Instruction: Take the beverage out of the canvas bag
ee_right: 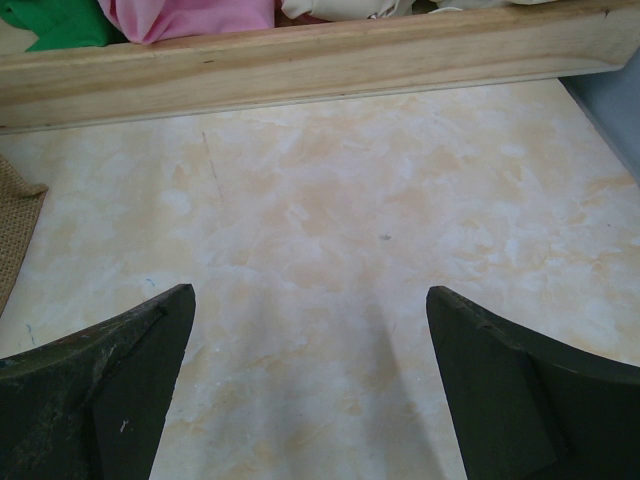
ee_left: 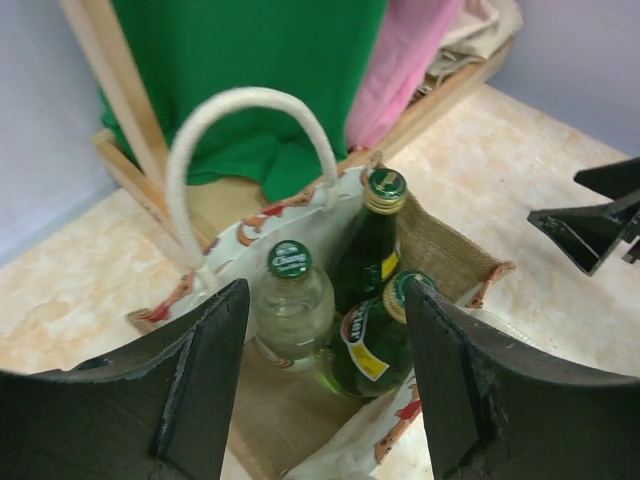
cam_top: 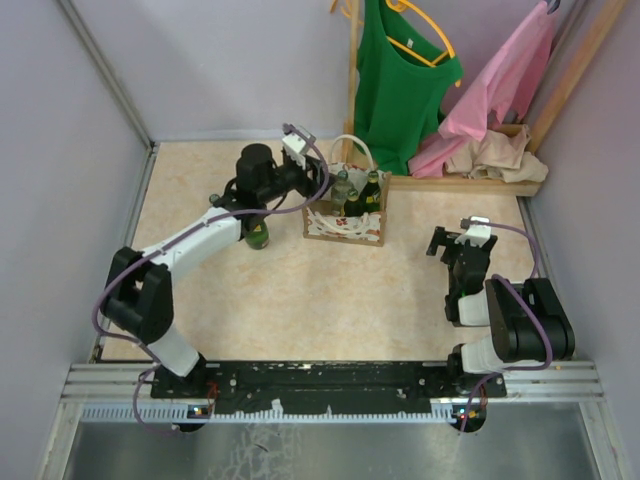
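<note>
Left wrist shows three bottles point(ee_left: 345, 315) inside one canvas bag point(ee_left: 440, 250).

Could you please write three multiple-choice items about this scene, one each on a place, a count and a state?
1. Where does the green bottle outside the canvas bag stand?
A. On the table left of the bag, beside the left arm
B. On the wooden rack
C. Under the right gripper

2. How many bottles show inside the bag in the left wrist view?
A. One
B. Three
C. Five

3. What is the state of the left gripper?
A. Shut on a bottle
B. Open, empty
C. Shut on a handle

Answers: 1 A, the overhead view shows it there. 2 B, three caps are visible. 3 B, its fingers stand apart, touching nothing.
</note>
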Tool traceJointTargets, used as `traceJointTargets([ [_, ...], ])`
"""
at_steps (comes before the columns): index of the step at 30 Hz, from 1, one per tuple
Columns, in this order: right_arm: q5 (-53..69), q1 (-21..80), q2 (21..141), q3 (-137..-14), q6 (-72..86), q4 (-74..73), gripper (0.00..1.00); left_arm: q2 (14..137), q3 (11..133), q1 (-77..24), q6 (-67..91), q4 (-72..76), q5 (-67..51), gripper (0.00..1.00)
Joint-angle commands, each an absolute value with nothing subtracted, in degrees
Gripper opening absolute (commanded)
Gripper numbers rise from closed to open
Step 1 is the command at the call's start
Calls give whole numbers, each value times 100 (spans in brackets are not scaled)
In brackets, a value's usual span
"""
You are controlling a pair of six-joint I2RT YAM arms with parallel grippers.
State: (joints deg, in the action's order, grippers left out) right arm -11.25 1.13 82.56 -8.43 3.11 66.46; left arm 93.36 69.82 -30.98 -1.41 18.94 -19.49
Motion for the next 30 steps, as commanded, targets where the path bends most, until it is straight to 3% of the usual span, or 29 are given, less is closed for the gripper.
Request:
traceJointTargets([
  [1, -1155, 164, 8270, -1046, 246, 6961, 99, 9553, 7275, -3345, -307, 1899, -2220, 70],
  [20, -1157, 165, 8271, -1046, 245, 6961, 99, 10288, 7439, -3871, -683, 1981, -1813, 74],
  [30, -1152, 162, 8271, -1045, 242, 6961, 99, 10749, 7585, -3937, -675, 2043, -1583, 65],
])
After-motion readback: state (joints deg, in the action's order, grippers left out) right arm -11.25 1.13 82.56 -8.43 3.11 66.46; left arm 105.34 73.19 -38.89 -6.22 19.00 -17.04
